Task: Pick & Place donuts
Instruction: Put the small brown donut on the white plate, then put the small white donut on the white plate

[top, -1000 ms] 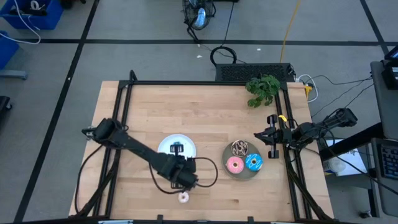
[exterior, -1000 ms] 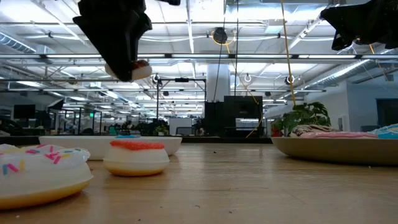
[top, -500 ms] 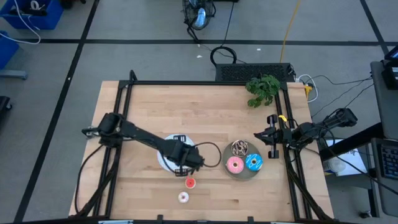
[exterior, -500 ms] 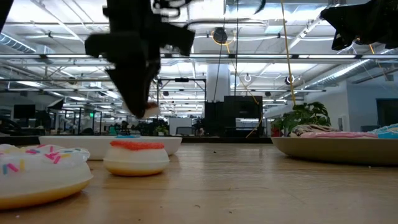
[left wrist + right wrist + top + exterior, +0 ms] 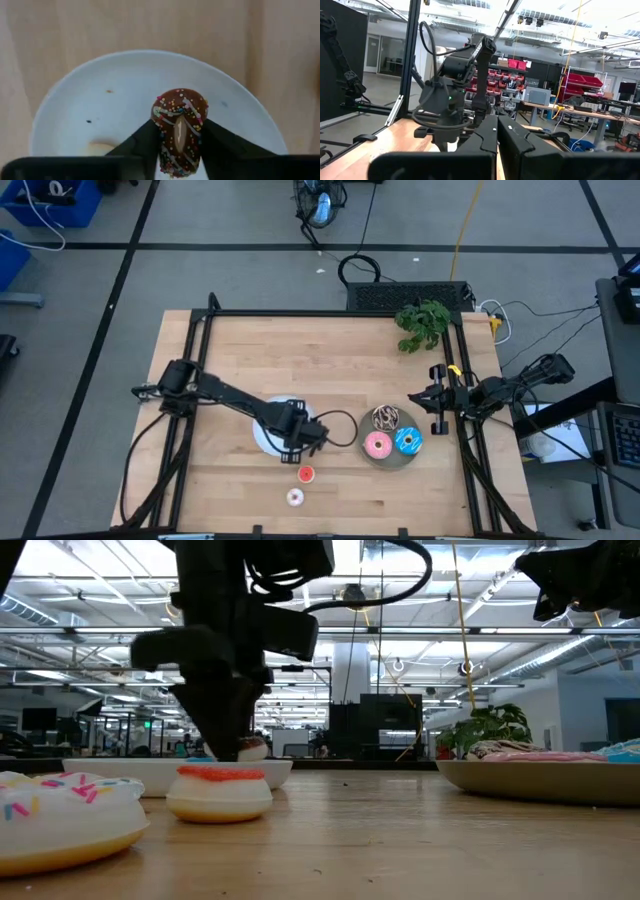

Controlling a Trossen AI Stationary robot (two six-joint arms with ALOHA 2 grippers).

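My left gripper (image 5: 298,436) hangs over the white plate (image 5: 265,430), shut on the tiny brown sprinkled donut (image 5: 179,115). In the low view that donut (image 5: 250,748) sits just above the plate's rim (image 5: 130,772). The red-orange donut (image 5: 306,473) and the whitish-pink donut (image 5: 295,497) lie flat on the table nearer the near edge. The pink (image 5: 377,445), blue (image 5: 408,441) and brown-and-white speckled (image 5: 386,418) donuts rest on the grey plate (image 5: 392,462). The tiny blue donut is hidden. My right gripper (image 5: 437,402) waits shut at the table's right edge. My left gripper pinches the brown donut by its two opposite outer sides (image 5: 162,135) between both fingers (image 5: 147,142). The ring is squeezed so its hole shows as a narrow slit. The fingers come from above, pointing down. The donut is off the table, low over the white plate (image 5: 100,100).
A green plant sprig (image 5: 422,322) lies near the far right corner. A black frame (image 5: 300,313) borders the table. Bare wood stretches across the far half and between the two plates.
My left gripper has carried the brown donut from over the near part of the table, beside the red-orange donut, toward the far edge until it is over the white plate. It has also come down from high up to just above the plate's rim.
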